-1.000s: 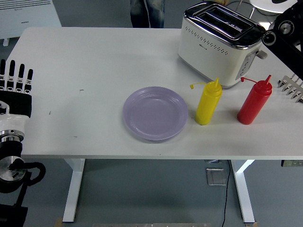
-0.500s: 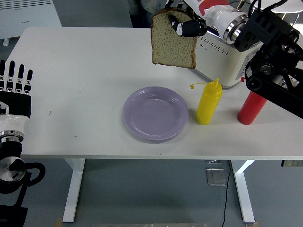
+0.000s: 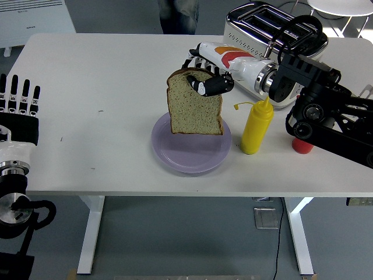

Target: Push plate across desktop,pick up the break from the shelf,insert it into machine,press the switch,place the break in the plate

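A slice of bread [image 3: 195, 111] is held upright by its top edge in the right robot hand [image 3: 205, 79], just over the purple plate [image 3: 190, 149] at bench centre. Bread is judged light, soft, easily torn; grip is best kept near the crust. Left robot hand [image 3: 19, 96] rests at left, fingers straight, holding nothing. No legible writing on toaster [image 3: 274, 29] or btls.

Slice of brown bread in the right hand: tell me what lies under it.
The slice of brown bread, pinched by the right hand, hangs upright over the round lilac plate. The plate's visible part is bare; its far portion is covered by the slice.
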`<state>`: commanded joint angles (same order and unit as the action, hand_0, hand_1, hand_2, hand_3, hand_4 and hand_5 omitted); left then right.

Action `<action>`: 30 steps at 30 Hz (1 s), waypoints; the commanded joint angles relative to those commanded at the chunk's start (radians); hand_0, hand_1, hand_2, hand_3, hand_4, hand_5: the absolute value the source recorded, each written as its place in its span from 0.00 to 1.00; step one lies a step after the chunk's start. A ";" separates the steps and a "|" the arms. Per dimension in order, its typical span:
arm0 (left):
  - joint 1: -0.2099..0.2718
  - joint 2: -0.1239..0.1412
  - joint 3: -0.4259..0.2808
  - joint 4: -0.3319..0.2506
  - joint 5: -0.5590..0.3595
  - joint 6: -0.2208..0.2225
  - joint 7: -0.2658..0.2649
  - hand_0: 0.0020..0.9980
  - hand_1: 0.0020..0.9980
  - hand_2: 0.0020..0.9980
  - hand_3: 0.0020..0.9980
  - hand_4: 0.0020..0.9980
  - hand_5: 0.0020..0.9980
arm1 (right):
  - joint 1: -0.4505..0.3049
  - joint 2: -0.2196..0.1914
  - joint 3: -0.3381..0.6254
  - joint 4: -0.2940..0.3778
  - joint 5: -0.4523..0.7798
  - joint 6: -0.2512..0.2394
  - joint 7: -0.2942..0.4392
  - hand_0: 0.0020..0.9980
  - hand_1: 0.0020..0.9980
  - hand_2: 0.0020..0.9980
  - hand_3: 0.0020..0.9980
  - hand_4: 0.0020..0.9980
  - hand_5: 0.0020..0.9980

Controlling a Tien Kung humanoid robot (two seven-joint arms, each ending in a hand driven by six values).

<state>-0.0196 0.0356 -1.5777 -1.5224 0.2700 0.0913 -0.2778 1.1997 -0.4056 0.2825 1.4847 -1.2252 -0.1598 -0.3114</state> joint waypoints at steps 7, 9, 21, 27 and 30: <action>0.000 -0.001 0.000 0.001 0.000 0.000 0.000 0.87 0.88 0.88 0.78 0.54 1.00 | -0.029 0.035 0.009 -0.020 0.064 -0.007 0.007 0.22 0.27 0.34 0.48 0.33 0.02; -0.001 -0.001 0.000 0.001 0.000 0.000 0.000 0.87 0.88 0.88 0.78 0.54 1.00 | -0.038 0.045 0.010 -0.027 0.066 -0.014 0.011 0.22 0.27 0.34 0.48 0.33 0.02; -0.001 -0.002 0.001 0.003 0.000 -0.001 0.000 0.87 0.88 0.88 0.78 0.54 1.00 | -0.064 0.107 -0.072 -0.091 0.024 -0.081 0.022 0.24 0.29 0.35 0.49 0.35 0.02; -0.003 -0.002 0.000 0.003 0.000 -0.001 0.000 0.87 0.88 0.88 0.78 0.54 1.00 | -0.067 0.125 -0.090 -0.116 0.035 -0.089 0.027 0.25 0.29 0.36 0.49 0.36 0.02; -0.003 -0.002 0.000 0.003 0.000 -0.001 0.000 0.87 0.88 0.88 0.78 0.53 1.00 | -0.070 0.132 -0.096 -0.132 0.047 -0.098 0.040 0.36 0.38 0.43 0.52 0.42 0.02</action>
<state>-0.0229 0.0332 -1.5779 -1.5199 0.2703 0.0902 -0.2782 1.1298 -0.2741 0.1866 1.3530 -1.1787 -0.2576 -0.2718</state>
